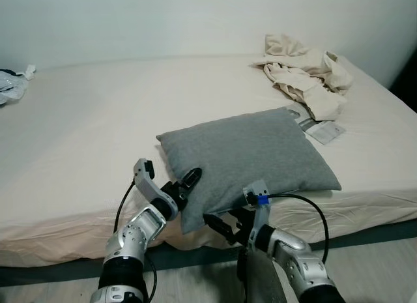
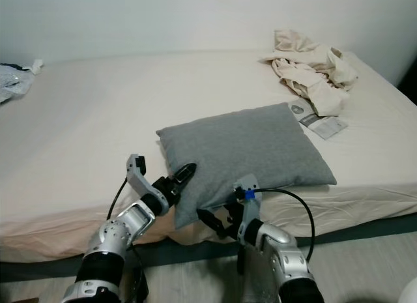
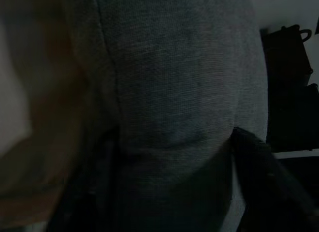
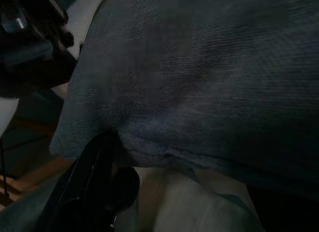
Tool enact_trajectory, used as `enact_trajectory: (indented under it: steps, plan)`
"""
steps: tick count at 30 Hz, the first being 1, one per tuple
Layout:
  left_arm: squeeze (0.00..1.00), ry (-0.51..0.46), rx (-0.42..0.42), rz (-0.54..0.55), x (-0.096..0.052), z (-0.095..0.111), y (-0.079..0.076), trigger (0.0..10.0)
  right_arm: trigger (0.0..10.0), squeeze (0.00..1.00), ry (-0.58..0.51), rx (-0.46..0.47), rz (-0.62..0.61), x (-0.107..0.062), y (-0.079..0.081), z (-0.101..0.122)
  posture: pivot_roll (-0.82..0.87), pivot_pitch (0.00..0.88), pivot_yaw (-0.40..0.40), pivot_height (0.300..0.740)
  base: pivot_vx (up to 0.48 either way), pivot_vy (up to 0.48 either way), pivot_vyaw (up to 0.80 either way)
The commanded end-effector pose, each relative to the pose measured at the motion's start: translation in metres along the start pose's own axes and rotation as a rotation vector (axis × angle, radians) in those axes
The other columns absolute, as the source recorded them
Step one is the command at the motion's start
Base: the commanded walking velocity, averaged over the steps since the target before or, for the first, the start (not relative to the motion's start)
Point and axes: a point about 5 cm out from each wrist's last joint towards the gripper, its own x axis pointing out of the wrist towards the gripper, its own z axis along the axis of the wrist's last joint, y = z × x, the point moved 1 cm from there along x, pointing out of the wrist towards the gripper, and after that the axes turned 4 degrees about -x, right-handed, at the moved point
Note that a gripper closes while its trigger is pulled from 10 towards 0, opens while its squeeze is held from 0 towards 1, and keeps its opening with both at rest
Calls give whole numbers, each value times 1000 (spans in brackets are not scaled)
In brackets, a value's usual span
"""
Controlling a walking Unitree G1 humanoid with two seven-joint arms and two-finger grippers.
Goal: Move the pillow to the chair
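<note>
Grey knit pillow (image 1: 251, 156) lies at the bed (image 1: 78, 140) edge in the head views, left tool (image 1: 185, 186) and right tool (image 1: 228, 226) at its near corner. Wrist views: both straddle cloth, spread — close deep before lifting.

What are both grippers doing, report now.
Left gripper: open around the grey pillow's near corner.
Right gripper: open at pillow's front edge.

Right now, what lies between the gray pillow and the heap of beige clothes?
In the left eye view, a small printed packet on bare bedsheet lies between the gray pillow and the beige clothes.
</note>
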Motion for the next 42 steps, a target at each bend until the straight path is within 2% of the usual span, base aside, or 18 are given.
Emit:
enact_trajectory:
  steps: [1, 8, 13, 14, 17, 20, 21, 24, 25, 27, 29, 30, 31, 34, 37, 39, 40, 42]
  plan:
    - [0, 63, 2, 6, 6, -15, -3, 0, 10000, 0, 62, 5, -19, -3, 2, -16, -56, 128, 0, 543, 0, 0, 0]
    - [0, 69, 56, 54, 2, -14, 7, 0, 10000, 0, 43, 31, -66, -8, -2, -17, -54, 131, 6, 543, 0, 0, 0]
    - [0, 16, 69, 112, -2, 1, 18, 0, 10000, 0, 18, 45, -40, -11, -2, -10, -53, 131, 6, 543, 0, 0, 0]
    - [0, -14, 97, 150, -5, 12, 24, 0, 10000, 0, 22, 36, -62, -15, -7, -11, -51, 132, 5, 543, 0, 0, 0]
    - [0, -33, 117, 179, -7, 19, 28, 0, 10000, 0, 29, 22, -94, -18, -12, -12, -51, 133, 5, 543, 0, 0, 0]
    - [0, -93, 199, 242, -17, 54, 39, 0, 10000, 0, 7, -17, -241, -32, -35, -8, -56, 137, 6, 543, 0, 0, 0]
    - [0, -93, 199, 242, -17, 54, 39, 0, 10000, 0, 7, -17, -241, -32, -35, -8, -56, 137, 6, 543, 0, 0, 0]
    - [0, -90, 336, 224, -28, 81, 42, 0, 10000, 0, -18, 5, -412, -50, -60, -9, -52, 141, 7, 543, 0, 0, 0]
    - [0, -90, 336, 224, -28, 81, 42, 0, 10000, 0, -18, 5, -412, -50, -60, -9, -52, 141, 7, 543, 0, 0, 0]
    - [0, -58, 409, 191, -33, 89, 41, 0, 10000, 0, -29, 6, -515, -61, -72, -9, -49, 141, 9, 543, 0, 0, 0]
    - [0, -40, 446, 179, -38, 96, 41, 0, 10000, 0, -53, 1, -609, -69, -81, -6, -48, 141, 10, 543, 0, 0, 0]
    - [0, -40, 446, 179, -38, 96, 41, 0, 10000, 0, -53, 1, -609, -69, -81, -6, -48, 141, 10, 543, 0, 0, 0]
    - [0, -52, 471, 175, -44, 108, 39, 0, 10000, 0, -121, 12, -716, -81, -93, 5, -45, 142, 14, 543, 0, 0, 0]
    - [0, -62, 486, 173, -47, 115, 38, 0, 10000, 0, -167, 18, -763, -88, -99, 12, -43, 137, 15, 543, 0, 0, 0]
    - [0, -72, 506, 197, -51, 123, 40, 0, 10000, 0, -267, 29, -814, -98, -108, 28, -43, 137, 15, 543, 0, 0, 0]
    - [0, -84, 520, 233, -57, 130, 46, 0, 10000, 0, -438, 80, -918, -118, -121, 50, -42, 137, 13, 543, 0, 0, 0]
    - [0, -84, 520, 233, -57, 130, 46, 0, 10000, 0, -438, 80, -918, -118, -121, 50, -42, 137, 13, 543, 0, 0, 0]
    - [0, -90, 537, 260, -60, 134, 50, 0, 10000, 0, -547, 137, -1064, -144, -137, 62, -41, 136, 12, 543, 0, 0, 0]
